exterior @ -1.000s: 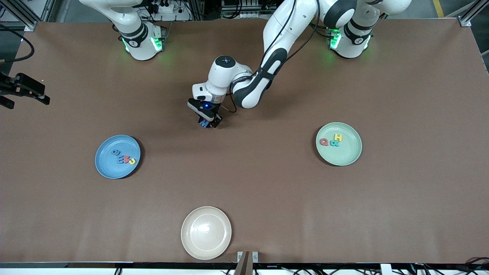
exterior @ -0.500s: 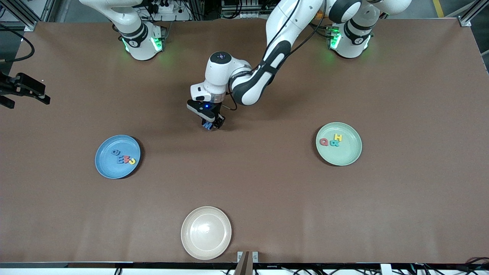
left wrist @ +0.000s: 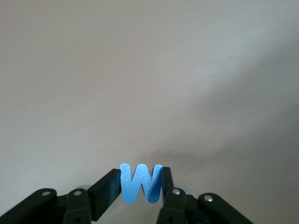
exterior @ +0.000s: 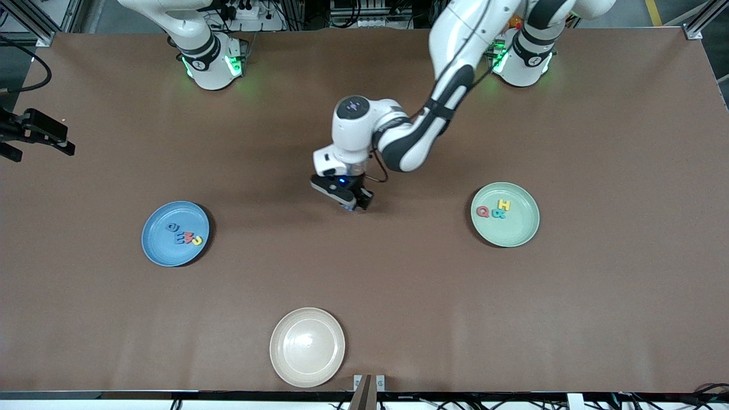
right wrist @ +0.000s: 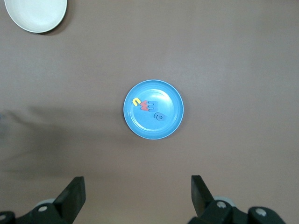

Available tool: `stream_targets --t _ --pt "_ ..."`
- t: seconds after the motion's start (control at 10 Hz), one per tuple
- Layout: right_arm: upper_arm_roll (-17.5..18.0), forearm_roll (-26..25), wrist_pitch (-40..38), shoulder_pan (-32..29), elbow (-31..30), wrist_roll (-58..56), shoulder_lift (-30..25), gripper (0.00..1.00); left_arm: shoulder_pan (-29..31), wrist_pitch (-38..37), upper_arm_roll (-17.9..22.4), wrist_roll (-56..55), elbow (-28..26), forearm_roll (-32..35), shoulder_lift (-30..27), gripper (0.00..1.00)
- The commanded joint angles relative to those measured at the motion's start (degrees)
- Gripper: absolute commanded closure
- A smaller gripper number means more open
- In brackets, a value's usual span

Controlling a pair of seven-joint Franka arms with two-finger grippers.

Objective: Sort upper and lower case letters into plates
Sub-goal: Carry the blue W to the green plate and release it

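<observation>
My left gripper (exterior: 355,205) (left wrist: 140,181) hangs over the bare middle of the table, shut on a blue letter (left wrist: 140,183) shaped like a W, pinched by its two sides. The blue plate (exterior: 165,253) (right wrist: 164,128) toward the right arm's end holds several letters (exterior: 188,237) in dark blue, blue, red and yellow. The mint green plate (exterior: 519,229) toward the left arm's end holds a red Q (exterior: 483,212), a yellow H (exterior: 504,205) and a teal B (exterior: 498,214). My right gripper (right wrist: 138,189) waits open and empty, high up with the blue plate below it.
A cream-white plate (exterior: 307,347) (right wrist: 35,14) with nothing in it sits near the table's front edge, nearer to the front camera than both other plates. The brown table top (exterior: 398,285) stretches wide between the plates.
My left arm has swung toward the green plate's end of the table, carrying the blue letter. The right arm and the plates have not moved.
</observation>
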Motion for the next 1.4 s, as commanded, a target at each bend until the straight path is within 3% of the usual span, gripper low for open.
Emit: stream_targets --t 0.0,0.2,0.4,0.6,0.7,0.8,0.9,1.1,1.3 --pt "0.5 1.0 -0.4 -0.9 -0.4 -0.1 -0.9 0.00 13.2 -4.4 -7.5 7.0 -14.9 0.9 -11.9 0.98" --pt "0.5 1.0 -0.3 -0.9 -0.8 -0.1 -0.9 0.00 27.9 -9.8 -16.6 16.0 -24.0 0.9 -18.3 0.98" --pt "0.5 1.0 -0.3 -0.9 -0.7 -0.1 -0.9 0.00 44.7 -9.9 -25.7 25.7 -32.9 1.0 -22.1 0.98" --pt "0.5 1.0 -0.3 -0.9 -0.8 -0.1 -0.9 0.00 60.8 -9.5 -34.5 32.3 -37.2 1.4 -22.4 0.97" --pt "0.5 1.0 -0.3 -0.9 -0.8 -0.1 -0.9 0.00 65.5 -9.5 -36.1 36.2 -38.2 1.6 -22.4 0.96" --pt "0.5 1.0 -0.3 -0.9 -0.7 -0.1 -0.9 0.00 68.8 -9.5 -36.4 40.3 -38.2 1.6 -22.2 0.72" --pt "0.5 1.0 -0.3 -0.9 -0.7 -0.1 -0.9 0.00 69.0 -9.5 -36.8 40.7 -37.8 1.5 -22.1 0.04" --pt "0.5 1.0 -0.3 -0.9 -0.7 -0.1 -0.9 0.00 68.9 -10.1 -36.8 40.8 -34.8 1.1 -21.8 0.00" --pt "0.5 1.0 -0.2 -0.9 -0.7 -0.1 -0.9 0.00 68.7 -16.7 -36.8 40.6 -26.4 0.6 -21.0 0.00"
